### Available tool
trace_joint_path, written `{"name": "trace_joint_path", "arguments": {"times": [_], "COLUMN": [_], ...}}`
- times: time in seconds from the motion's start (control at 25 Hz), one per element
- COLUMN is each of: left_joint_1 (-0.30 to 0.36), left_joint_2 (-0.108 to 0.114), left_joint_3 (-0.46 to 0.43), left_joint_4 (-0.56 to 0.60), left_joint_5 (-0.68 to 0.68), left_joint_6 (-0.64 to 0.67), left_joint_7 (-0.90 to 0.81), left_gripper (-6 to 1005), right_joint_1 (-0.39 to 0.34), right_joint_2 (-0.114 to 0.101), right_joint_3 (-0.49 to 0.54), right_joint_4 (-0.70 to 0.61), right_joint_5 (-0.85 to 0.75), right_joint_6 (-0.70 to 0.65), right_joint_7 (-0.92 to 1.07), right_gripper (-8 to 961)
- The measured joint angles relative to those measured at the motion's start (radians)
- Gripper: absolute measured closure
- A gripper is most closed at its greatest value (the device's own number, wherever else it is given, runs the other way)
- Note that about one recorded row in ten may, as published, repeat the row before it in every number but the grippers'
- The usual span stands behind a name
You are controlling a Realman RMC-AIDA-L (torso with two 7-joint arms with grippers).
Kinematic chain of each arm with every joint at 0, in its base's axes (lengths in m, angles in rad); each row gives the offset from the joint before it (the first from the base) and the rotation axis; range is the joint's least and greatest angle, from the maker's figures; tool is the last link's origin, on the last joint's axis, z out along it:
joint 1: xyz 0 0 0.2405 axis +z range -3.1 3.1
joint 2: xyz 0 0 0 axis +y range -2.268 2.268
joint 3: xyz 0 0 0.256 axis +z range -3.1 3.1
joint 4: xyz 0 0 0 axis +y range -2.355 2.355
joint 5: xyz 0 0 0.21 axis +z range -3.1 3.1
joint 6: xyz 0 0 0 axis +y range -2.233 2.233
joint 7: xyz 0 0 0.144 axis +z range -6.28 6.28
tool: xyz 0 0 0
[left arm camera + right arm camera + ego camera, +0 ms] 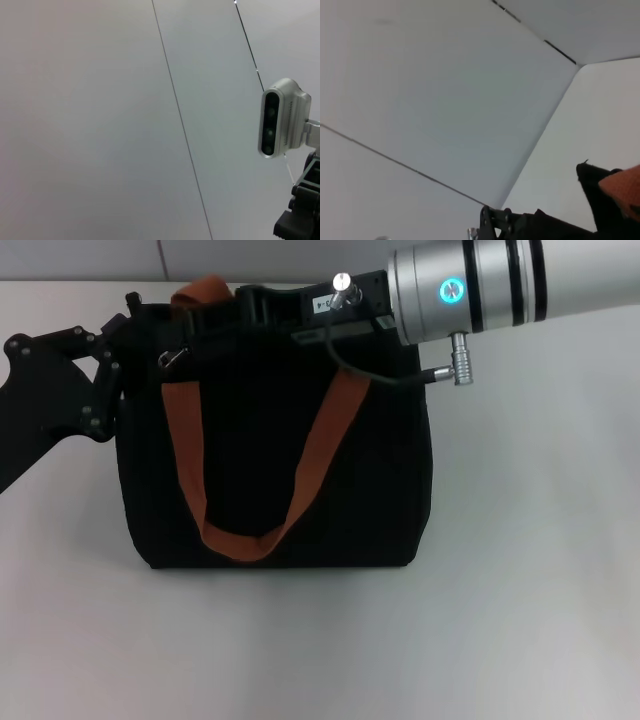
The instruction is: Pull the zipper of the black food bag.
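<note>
The black food bag (pixel 270 480) stands upright in the middle of the white table in the head view, with two rust-brown loop handles (pixel 240 536). The zipper (pixel 172 358), a small silver slider with a hanging tab, sits near the bag's top left corner. My left gripper (pixel 122 345) is against the bag's upper left edge, just left of the zipper. My right gripper (pixel 250 312) reaches in from the right over the bag's top edge. A corner of the bag (pixel 592 187) and a handle show in the right wrist view.
The silver right forearm (pixel 470 285) with its cable plug (pixel 462 368) hangs over the bag's upper right corner. White table (pixel 520 590) lies around the bag, and a white wall (pixel 100 100) stands behind. The right arm's wrist camera (pixel 280 117) shows in the left wrist view.
</note>
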Motion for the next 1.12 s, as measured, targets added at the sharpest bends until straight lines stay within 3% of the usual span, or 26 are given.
{"name": "trace_joint_path", "arguments": {"times": [0.04,0.72,1.12], "left_joint_1": [0.0,0.0,-0.003], "left_joint_2": [0.0,0.0,-0.001], "left_joint_3": [-0.001,-0.007,0.002], "left_joint_4": [-0.005,-0.009,-0.022], "left_joint_5": [0.0,0.0,0.001], "left_joint_6": [-0.001,-0.016,0.039], "left_joint_7": [0.009,0.023,0.031], "left_gripper": [983,983,983], "right_joint_1": [-0.011,-0.037,-0.022], "right_joint_2": [-0.002,-0.003,0.003], "right_joint_3": [0.003,-0.006,-0.058], "right_joint_4": [-0.005,-0.025,-0.011], "right_joint_5": [0.006,0.011,0.04], "right_joint_6": [-0.005,-0.026,0.054], "right_joint_7": [0.005,0.05,0.053], "right_gripper": [462,519,520]}}
